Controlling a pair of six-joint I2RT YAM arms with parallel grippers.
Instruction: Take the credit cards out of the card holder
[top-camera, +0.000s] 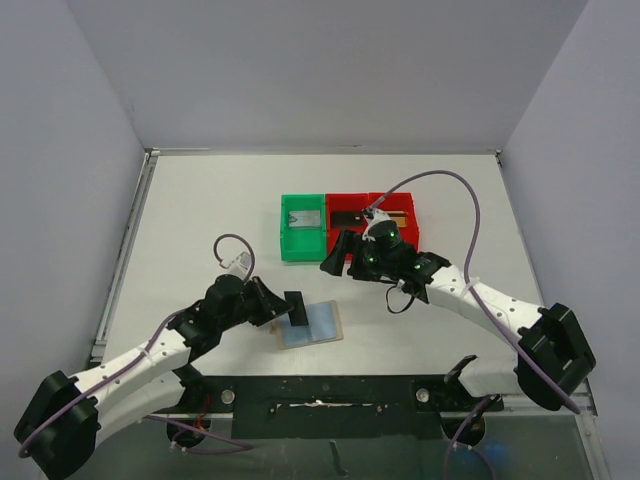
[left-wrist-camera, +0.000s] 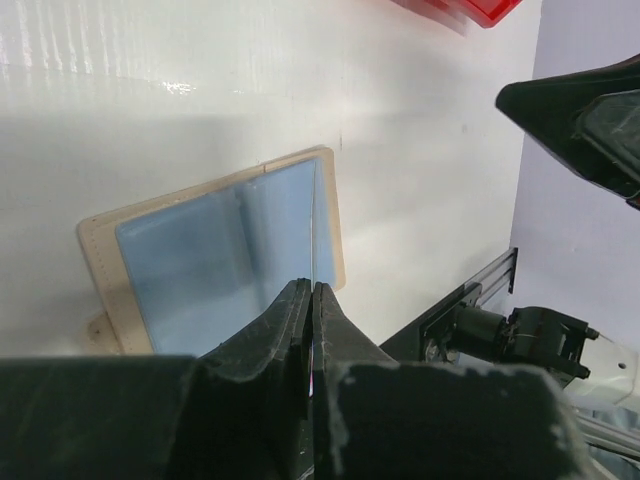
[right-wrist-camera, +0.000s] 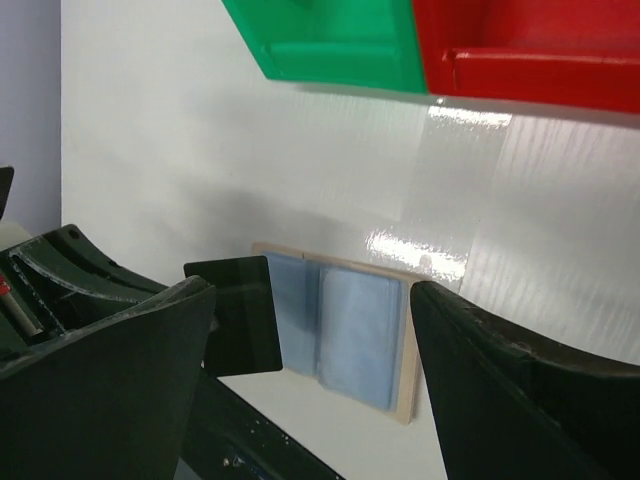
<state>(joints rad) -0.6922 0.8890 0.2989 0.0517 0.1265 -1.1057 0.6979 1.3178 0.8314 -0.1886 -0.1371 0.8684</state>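
Note:
The card holder (top-camera: 318, 324) lies open on the table, tan rim with light-blue pockets, and also shows in the left wrist view (left-wrist-camera: 215, 262) and the right wrist view (right-wrist-camera: 355, 328). My left gripper (top-camera: 288, 307) is shut on a black credit card (top-camera: 297, 307) and holds it upright just above the holder's left half. The card shows edge-on between the fingers (left-wrist-camera: 315, 235) and as a dark rectangle in the right wrist view (right-wrist-camera: 238, 315). My right gripper (top-camera: 339, 255) is open and empty, above the table between the bins and the holder.
A green bin (top-camera: 303, 240) with a silver-grey card (top-camera: 304, 217) stands at the table's middle back. Two red bins (top-camera: 372, 200) beside it hold a dark card (top-camera: 346, 217) and a gold-orange card (top-camera: 397, 215). White walls enclose the table.

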